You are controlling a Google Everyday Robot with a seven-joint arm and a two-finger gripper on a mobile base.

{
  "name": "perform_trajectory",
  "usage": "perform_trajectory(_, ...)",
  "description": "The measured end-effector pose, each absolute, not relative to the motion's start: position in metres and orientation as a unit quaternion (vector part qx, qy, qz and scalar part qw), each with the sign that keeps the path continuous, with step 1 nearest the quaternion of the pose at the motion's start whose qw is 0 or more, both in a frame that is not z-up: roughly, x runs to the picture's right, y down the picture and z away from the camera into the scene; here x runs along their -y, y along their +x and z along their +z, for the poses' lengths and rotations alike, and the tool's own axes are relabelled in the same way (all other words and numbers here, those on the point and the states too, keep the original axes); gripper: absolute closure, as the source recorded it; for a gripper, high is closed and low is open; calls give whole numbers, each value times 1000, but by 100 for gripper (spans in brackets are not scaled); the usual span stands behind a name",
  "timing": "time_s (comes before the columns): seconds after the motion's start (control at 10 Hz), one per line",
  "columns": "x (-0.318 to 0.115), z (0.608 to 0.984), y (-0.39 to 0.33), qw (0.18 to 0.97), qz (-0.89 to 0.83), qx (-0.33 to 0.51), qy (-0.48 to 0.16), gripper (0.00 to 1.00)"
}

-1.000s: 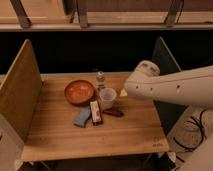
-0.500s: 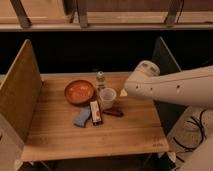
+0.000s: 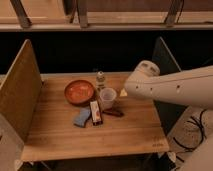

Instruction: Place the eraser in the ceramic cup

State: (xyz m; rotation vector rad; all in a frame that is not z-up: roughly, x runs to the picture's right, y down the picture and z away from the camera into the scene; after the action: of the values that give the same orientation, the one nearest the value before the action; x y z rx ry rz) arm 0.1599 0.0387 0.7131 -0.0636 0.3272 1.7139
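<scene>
Camera view only. The arm (image 3: 172,90) comes in from the right over the far-right part of the table (image 3: 125,137). The gripper (image 3: 123,93) is mostly hidden behind the white end link. Only a pale tip shows, just right of the ceramic cup (image 3: 107,96). We read the pincer as spread, with nothing in it.

The eraser (image 3: 95,112) lies flat on the table, just near-left of the cup. We can't tell whether it touches the cup's base. From the gripper it sits to the left and nearer, past the cup. Its long axis runs near–far, slightly tilted, so we'd judge the grasp has to go across its short side.

It's crowded there:
- a blue-grey pad (image 3: 81,118) just left of the eraser
- a dark red item (image 3: 114,112) just right of it
- an orange-brown bowl (image 3: 79,91) left of the cup
- a small bottle (image 3: 100,79) just beyond the cup

The surface is pale wood. There's an upright wooden panel (image 3: 20,92) on the left, a dark panel (image 3: 162,55) on the right, and cables (image 3: 192,135) on the floor at right.
</scene>
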Motion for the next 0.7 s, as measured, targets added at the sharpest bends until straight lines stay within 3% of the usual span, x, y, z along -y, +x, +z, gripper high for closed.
perform_trajectory(0.7,-36,714,154,653,743,-145,-28,20)
